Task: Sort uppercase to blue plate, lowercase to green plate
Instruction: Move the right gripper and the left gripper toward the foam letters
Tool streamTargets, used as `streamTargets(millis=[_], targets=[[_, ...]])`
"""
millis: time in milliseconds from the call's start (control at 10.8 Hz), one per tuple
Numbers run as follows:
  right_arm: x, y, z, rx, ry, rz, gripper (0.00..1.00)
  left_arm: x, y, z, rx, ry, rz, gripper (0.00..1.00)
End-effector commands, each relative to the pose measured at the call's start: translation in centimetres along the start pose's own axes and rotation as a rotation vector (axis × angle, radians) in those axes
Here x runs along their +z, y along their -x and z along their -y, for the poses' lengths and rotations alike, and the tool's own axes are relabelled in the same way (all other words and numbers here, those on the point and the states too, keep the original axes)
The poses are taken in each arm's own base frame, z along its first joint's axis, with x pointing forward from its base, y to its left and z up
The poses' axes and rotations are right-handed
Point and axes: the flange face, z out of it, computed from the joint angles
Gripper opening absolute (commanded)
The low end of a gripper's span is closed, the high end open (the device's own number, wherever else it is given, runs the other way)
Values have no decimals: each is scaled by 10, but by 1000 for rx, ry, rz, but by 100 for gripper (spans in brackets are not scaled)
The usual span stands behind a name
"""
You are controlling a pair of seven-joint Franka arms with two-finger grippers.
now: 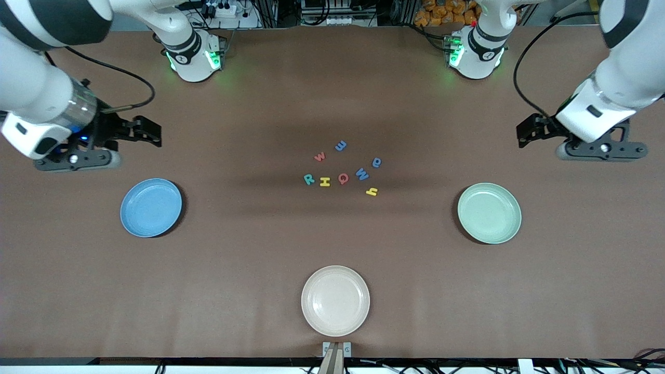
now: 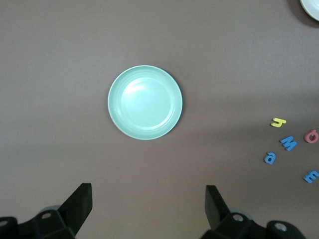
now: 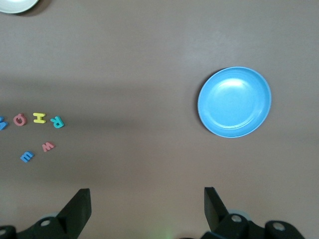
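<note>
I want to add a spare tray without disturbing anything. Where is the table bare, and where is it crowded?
Bare brown table lies between the round light-blue plate and the round cream plate, and likewise between the cream plate and the round mint-green plate. The small foam letters crowd the middle, farther from the front camera than the cream plate.

The table was plain brown. One plate was light blue, one plate was pale mint green, and a third plate was cream. The letter R was teal, the H yellow, the Q red, the big W blue. The small w was red, the y yellow, the e and the a blue.
</note>
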Motion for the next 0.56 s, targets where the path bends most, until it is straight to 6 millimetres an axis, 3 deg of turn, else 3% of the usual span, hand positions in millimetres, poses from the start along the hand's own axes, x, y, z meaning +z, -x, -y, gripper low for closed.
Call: streamTargets(millis=[0,186,371,464], targets=[[25,-10,31,-4,17,31,100,30,32,-16,48,-26,-69,100],[64,-23,60,-33,33,25,100,49,38,-39,92,-32,-45,100],[94,-18,106,11,36,-9,100,69,44,-65,108,31,-21,100],[109,-17,118,24,31,-27,100,85,47,-74,105,66,-17,100]])
